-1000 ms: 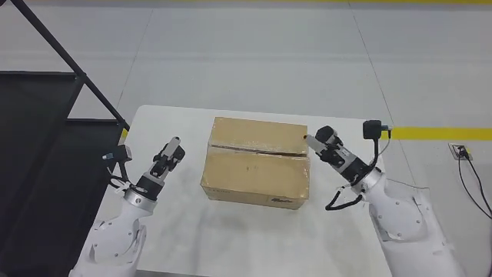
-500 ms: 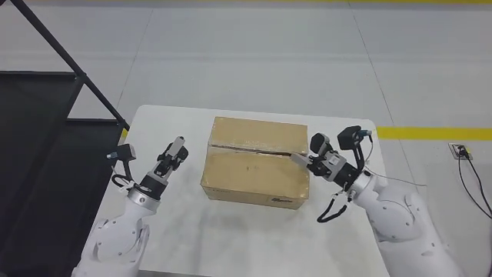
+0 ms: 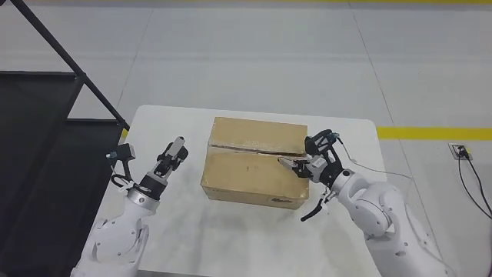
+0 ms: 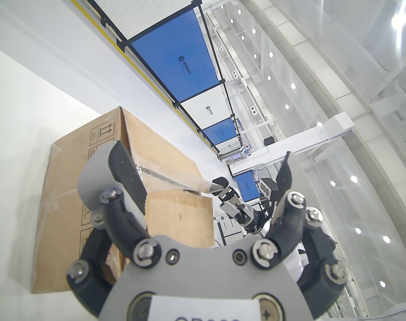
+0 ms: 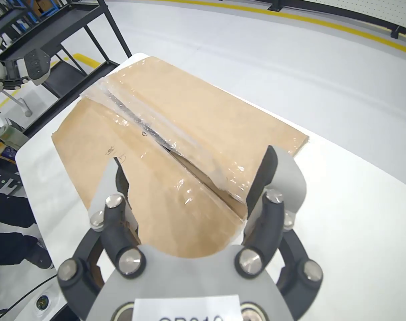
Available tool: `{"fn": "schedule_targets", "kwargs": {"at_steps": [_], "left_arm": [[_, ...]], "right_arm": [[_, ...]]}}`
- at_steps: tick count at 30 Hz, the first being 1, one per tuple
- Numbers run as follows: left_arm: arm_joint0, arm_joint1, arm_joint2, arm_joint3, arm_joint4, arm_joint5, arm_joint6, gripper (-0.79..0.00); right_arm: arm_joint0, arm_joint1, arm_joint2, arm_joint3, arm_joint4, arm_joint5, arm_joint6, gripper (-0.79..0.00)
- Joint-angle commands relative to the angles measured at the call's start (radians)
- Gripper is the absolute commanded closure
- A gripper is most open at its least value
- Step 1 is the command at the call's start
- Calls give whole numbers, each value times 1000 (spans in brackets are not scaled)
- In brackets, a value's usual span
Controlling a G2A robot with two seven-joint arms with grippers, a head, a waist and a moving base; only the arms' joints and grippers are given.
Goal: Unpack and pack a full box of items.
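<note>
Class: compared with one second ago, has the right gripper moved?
Yes. The right gripper has moved from beside the cardboard box inward, over the end of its top.

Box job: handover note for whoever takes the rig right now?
Left tool: open, empty, beside the box at its left end, apart from it.
Right tool: open, empty, over the seam at the box's other end.
Box: on the table, flaps closed, clear tape along the seam, crumpled and split near the right tool.
Done: tape partly broken.
Left: clear the tape, open flaps, unpack, repack.
</note>
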Motion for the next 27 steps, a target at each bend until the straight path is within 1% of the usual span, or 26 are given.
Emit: {"fn": "schedule_targets", "kwargs": {"at_steps": [1,4,10,12,13,15,16,18,19,22,27], "left_arm": [[1,1,0,-2,0,-1,-3,-785],[4,2,0,-4,1,-6,-5,-785],[7,3,1,-6,-1,-14,-9,-785],[9,4,-1,-6,-3,-17,-10,-785],[10,5,-2,-6,-4,-18,-11,-785],[11,5,-4,-5,-6,-19,-10,-785],[12,6,-5,-6,-5,-21,-10,-785],[13,6,-5,-5,-7,-23,-8,-785],[14,6,-6,-5,-7,-24,-7,-785],[16,7,-7,-3,-8,-27,-7,-785],[17,9,-10,4,-20,-35,-10,-785]], "right_arm": [[-6,0,-2,-6,-13,14,-9,-206],[-15,1,0,-15,-40,44,-14,-166],[-35,0,-6,-41,-86,104,-31,-135],[-43,0,-6,-51,-91,109,-33,-126],[-47,1,-5,-56,-91,108,-35,-95],[-53,1,-5,-67,-84,105,-37,-86],[-56,0,-5,-75,-74,100,-40,-86],[-63,0,-4,-94,-47,83,-43,-18],[-66,0,-2,-106,-33,84,-39,0],[-71,-1,-1,-146,19,88,-8,0],[-63,-1,0,-190,164,58,86,0]]}}
